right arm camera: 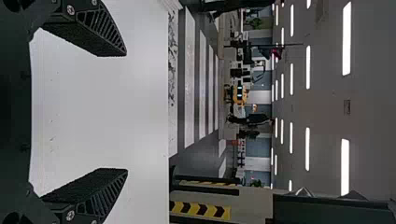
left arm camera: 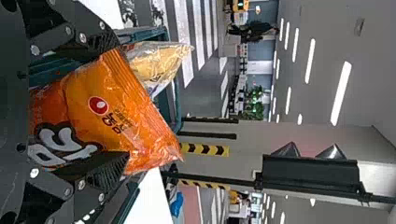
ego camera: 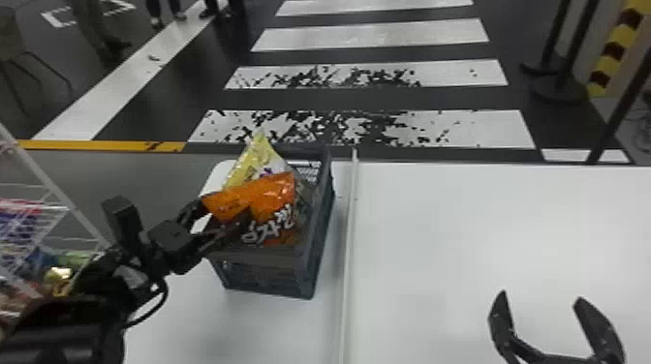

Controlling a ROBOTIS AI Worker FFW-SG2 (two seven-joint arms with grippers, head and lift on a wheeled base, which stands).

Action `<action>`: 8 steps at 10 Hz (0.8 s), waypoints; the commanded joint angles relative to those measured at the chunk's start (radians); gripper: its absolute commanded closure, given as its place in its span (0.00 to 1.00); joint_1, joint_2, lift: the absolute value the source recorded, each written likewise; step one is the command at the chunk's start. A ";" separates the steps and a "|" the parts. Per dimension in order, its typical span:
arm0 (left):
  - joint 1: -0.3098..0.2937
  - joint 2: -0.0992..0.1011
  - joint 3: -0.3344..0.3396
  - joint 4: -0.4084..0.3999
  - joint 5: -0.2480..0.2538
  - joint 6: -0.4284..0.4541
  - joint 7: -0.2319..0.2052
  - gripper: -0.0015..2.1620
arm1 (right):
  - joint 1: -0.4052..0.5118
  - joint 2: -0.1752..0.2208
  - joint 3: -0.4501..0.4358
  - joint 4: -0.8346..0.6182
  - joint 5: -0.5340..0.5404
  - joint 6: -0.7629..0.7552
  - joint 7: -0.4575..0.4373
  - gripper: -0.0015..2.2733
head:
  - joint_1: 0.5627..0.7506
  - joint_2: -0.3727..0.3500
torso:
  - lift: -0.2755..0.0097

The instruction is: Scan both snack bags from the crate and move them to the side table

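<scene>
Left of centre in the head view, the white-lettered orange bag [ego camera: 272, 193] was clasped between the left fingers [ego camera: 231, 228], before the yellow bag [ego camera: 256, 159] in the crate [ego camera: 271, 283]. Lower right, the right fingers [ego camera: 501, 319] were spread.

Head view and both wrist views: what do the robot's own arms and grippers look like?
All black. The left arm has blocky housings and a thin black cable looping beside it. The left gripper shows silvery screws on its dark plates. The right gripper has two fingers that taper towards their tips, with rough inner faces, slatted sides and silvery screws.
</scene>
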 commanded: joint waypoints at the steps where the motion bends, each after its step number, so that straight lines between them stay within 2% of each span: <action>1: 0.000 0.000 -0.003 -0.012 -0.025 0.009 -0.010 0.66 | 0.000 0.000 -0.001 0.000 -0.001 -0.003 0.000 0.05 | 0.70 0.74 | 0.62; 2: 0.003 0.000 0.000 -0.027 -0.039 0.028 -0.009 0.94 | 0.000 0.000 0.000 0.000 0.000 -0.003 0.000 0.05 | 0.70 0.74 | 0.62; 3: 0.016 0.002 0.011 -0.053 -0.056 0.034 -0.022 0.99 | 0.002 0.002 0.000 0.002 -0.001 -0.003 0.000 0.05 | 0.70 0.74 | 0.62; 4: 0.031 0.000 0.026 -0.085 -0.067 0.028 -0.036 0.99 | 0.002 0.002 0.000 0.002 -0.001 -0.003 0.000 0.05 | 0.70 0.73 | 0.62; 6: 0.077 -0.008 0.075 -0.168 -0.062 0.028 -0.021 0.99 | 0.002 0.002 0.000 0.003 0.000 -0.006 0.000 0.05 | 0.70 0.74 | 0.62; 8: 0.112 -0.021 0.130 -0.254 -0.004 0.031 0.008 0.99 | 0.002 0.002 0.000 0.005 0.000 -0.006 0.000 0.05 | 0.70 0.76 | 0.62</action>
